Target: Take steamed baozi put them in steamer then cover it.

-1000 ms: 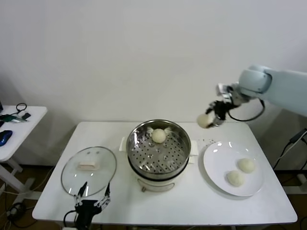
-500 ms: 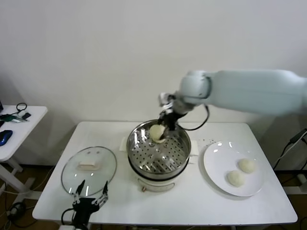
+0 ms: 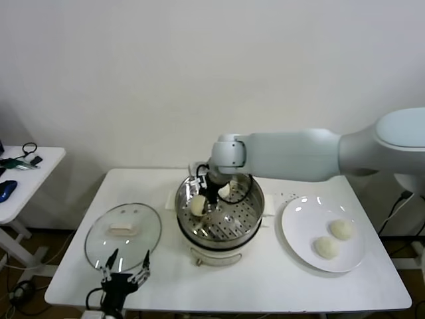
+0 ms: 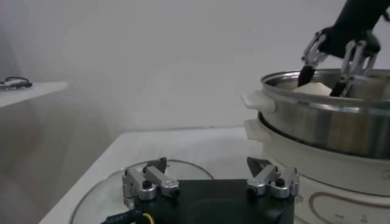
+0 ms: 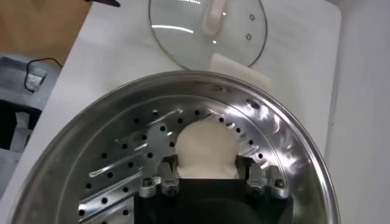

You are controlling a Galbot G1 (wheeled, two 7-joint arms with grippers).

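From the head view, the right gripper (image 3: 201,201) reaches into the steamer (image 3: 249,212), pinching a baozi (image 3: 198,204) near its left wall; a second baozi (image 3: 224,191) sits behind. Two more rest on the white plate (image 3: 299,229). The glass cover (image 3: 123,232) lies left of the steamer.

The left wrist view shows the left gripper (image 4: 210,182) spread wide above that cover (image 4: 103,195).

In the right wrist view, fingers (image 5: 167,176) flank the baozi (image 5: 204,149) on the perforated floor.

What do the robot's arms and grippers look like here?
The right arm has a smooth pale blue-grey shell. The right gripper is black with metal-jointed fingers and a black cable. The left gripper is black too, with silvery finger joints.
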